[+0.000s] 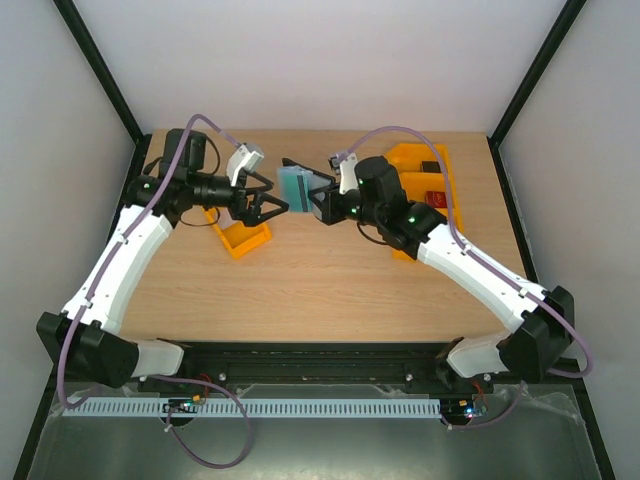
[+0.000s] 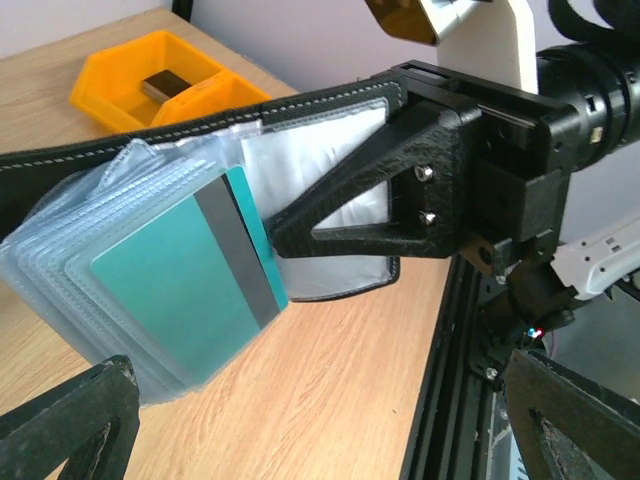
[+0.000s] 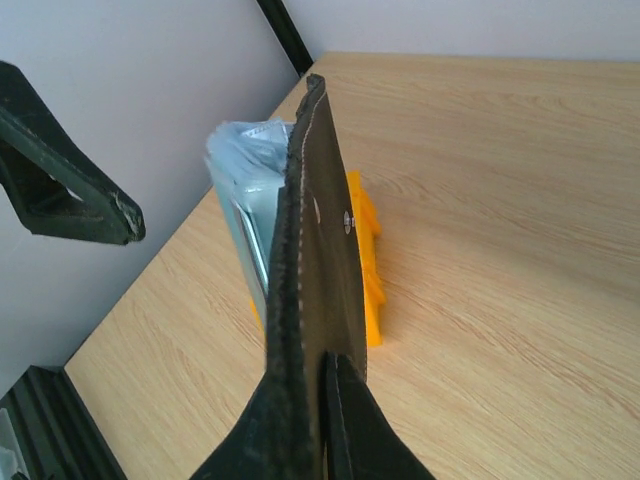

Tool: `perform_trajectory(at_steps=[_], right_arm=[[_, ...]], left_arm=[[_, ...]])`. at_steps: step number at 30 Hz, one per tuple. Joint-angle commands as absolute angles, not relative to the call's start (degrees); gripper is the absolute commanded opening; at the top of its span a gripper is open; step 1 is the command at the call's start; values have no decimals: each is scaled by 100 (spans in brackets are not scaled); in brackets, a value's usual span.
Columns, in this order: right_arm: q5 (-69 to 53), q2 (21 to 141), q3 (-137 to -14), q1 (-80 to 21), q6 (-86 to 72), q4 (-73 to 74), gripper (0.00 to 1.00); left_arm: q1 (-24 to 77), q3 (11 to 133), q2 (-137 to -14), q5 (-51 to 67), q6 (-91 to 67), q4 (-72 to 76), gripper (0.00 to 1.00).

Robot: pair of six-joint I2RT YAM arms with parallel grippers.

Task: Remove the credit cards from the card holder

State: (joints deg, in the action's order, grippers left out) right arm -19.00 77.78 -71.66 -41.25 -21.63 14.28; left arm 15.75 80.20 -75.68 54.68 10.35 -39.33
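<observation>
Teal plastic is what I pick up first on the left wrist feed. The credit cards [image 2: 180,290] sit in a fan of clear sleeves [image 2: 60,270] that spills out of the open card holder [image 3: 318,270], and the front card shows a grey stripe along one edge. I cannot tell whether that front card lies fully inside its sleeve or partly out.

The card holder hangs in the air above the table [image 1: 300,290], about midway between the left and right edges and nearer the far edge than the near one. My right end effector [image 1: 320,204] has it, jaws clamped on the black cover. On the right wrist feed the cover stands edge-on with its stitched rim upright and the sleeves bulge out to one side.

My left end effector [image 1: 268,207] is spread wide and has hold of nothing. It faces the fan of sleeves from the left, its tips just beside them, and I see no contact.

One orange tray [image 1: 245,238] rests on the table beneath the left end effector. A second orange tray [image 1: 420,158] lies toward the far right corner, with a small red block [image 1: 433,198] and a dark block [image 2: 165,88] in it.
</observation>
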Motion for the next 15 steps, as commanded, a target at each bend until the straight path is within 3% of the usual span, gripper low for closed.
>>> perform_trajectory(at_steps=[1, 8, 15], right_arm=[[-1847, 7792, -7332, -4102, -2175, 1332, 2], [-1722, 7746, -7303, -4104, -2153, 1337, 2], [-1878, 7760, -7177, -4104, -2150, 1257, 2]], left_arm=[[1635, 8105, -7698, 5021, 863, -3798, 100], [1699, 7933, -7802, 4549, 457, -3437, 100], [1715, 7746, -7677, 4871, 436, -3327, 99]])
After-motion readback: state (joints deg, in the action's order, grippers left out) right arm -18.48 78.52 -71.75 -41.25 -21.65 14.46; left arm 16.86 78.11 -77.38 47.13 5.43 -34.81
